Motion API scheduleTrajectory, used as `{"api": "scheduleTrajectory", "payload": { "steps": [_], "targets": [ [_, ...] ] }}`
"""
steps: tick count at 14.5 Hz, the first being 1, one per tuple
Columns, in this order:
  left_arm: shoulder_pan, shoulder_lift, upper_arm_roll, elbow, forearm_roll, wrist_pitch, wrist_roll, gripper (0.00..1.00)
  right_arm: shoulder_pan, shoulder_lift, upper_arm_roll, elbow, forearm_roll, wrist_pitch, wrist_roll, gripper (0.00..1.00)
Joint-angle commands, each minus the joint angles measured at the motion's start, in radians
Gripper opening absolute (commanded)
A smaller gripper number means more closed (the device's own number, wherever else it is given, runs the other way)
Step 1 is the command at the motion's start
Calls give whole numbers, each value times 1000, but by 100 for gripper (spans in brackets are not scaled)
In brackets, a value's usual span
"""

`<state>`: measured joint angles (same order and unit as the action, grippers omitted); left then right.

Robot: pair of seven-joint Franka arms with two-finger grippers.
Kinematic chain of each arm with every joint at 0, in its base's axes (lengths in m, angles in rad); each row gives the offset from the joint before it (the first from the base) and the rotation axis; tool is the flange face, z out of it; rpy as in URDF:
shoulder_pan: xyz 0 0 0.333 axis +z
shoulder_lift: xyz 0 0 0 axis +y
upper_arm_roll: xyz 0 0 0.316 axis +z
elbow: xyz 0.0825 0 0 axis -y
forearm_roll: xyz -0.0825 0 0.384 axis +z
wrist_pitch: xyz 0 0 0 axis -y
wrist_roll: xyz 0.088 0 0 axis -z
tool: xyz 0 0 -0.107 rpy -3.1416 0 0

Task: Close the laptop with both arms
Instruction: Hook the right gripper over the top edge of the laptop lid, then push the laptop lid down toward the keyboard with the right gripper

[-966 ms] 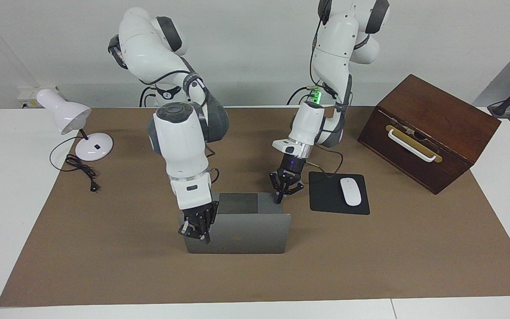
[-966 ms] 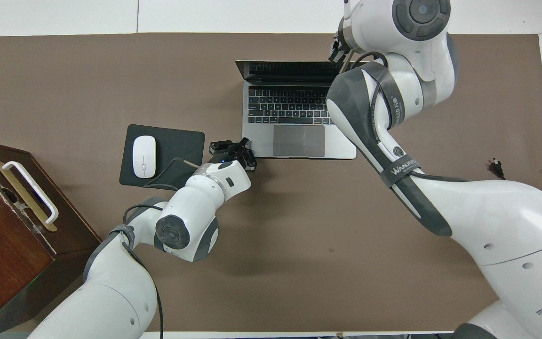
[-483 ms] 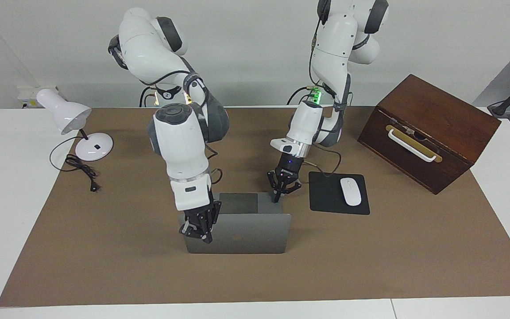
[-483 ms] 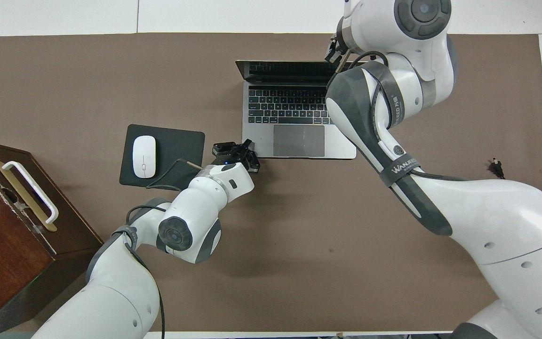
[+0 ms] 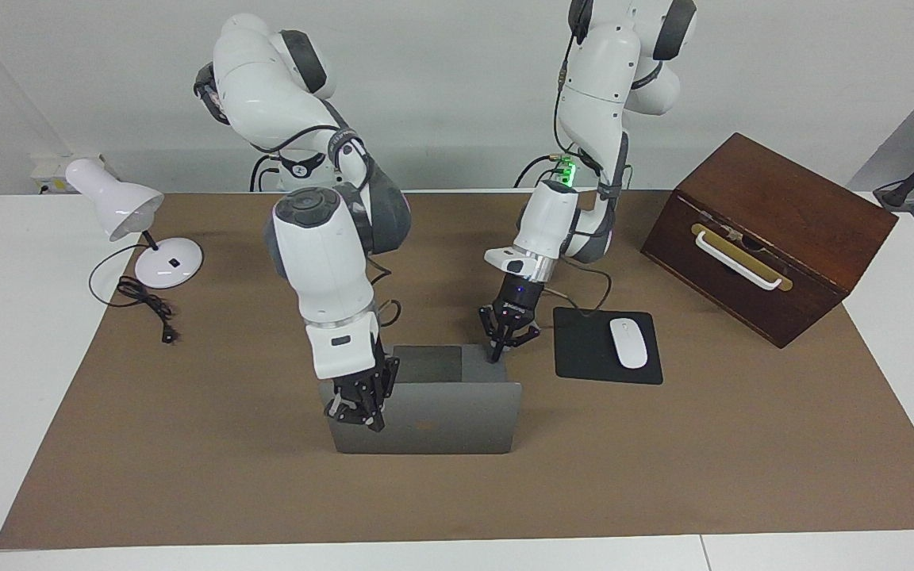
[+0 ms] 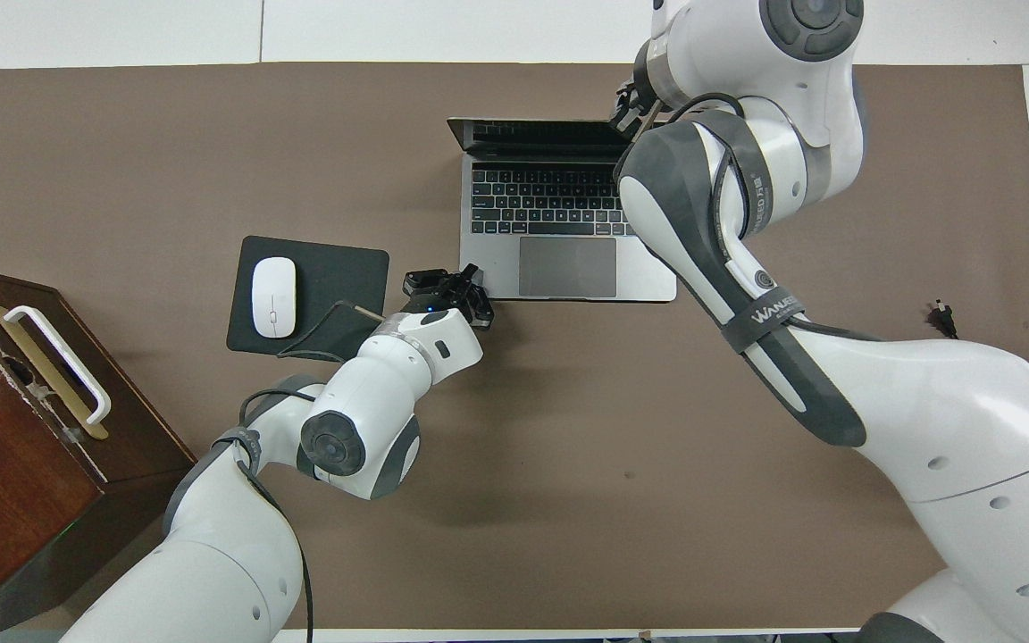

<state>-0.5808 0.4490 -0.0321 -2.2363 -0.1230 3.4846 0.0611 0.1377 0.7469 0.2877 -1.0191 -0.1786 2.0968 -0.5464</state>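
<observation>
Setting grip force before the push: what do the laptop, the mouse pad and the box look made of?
Laptop: apparently brushed metal, from its even matte silver-grey lid and deck. Mouse pad: thin, flat, matte black, probably fabric or rubber. Box: looks like dark stained wood, grain showing faintly, with a white handle on a brass-coloured plate. Right gripper is at the lid; left gripper at the base corner.

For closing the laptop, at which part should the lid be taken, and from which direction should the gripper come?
Probably the lid's free top edge: the laptop stands open with the lid raised, and that edge is farthest from the hinge. The right gripper is already at the lid's upper corner toward the right arm's end, so come from behind the lid and press toward the keyboard. The left gripper is at the base's near corner and could steady it.
</observation>
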Motion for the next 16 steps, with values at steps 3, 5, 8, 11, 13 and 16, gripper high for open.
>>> {"api": "scheduleTrajectory", "payload": {
  "steps": [3,5,8,11,13,16],
  "targets": [
    [-2,24,9,4,26,19,12,0,11,-1,13,8,45,-67,54,0],
    [1,27,9,4,43,19,14,0,7,-4,13,-10,76,-69,66,0],
    [1,27,11,3,45,19,14,0,8,-4,13,-35,79,-66,141,0],
    [1,27,11,1,46,19,16,0,11,-4,14,-62,80,-64,186,0],
    [1,28,11,1,46,19,17,0,11,-4,16,-75,114,-66,201,0],
    [-1,36,11,1,46,19,19,0,2,-4,16,-84,160,-87,210,0]
  ]
}}
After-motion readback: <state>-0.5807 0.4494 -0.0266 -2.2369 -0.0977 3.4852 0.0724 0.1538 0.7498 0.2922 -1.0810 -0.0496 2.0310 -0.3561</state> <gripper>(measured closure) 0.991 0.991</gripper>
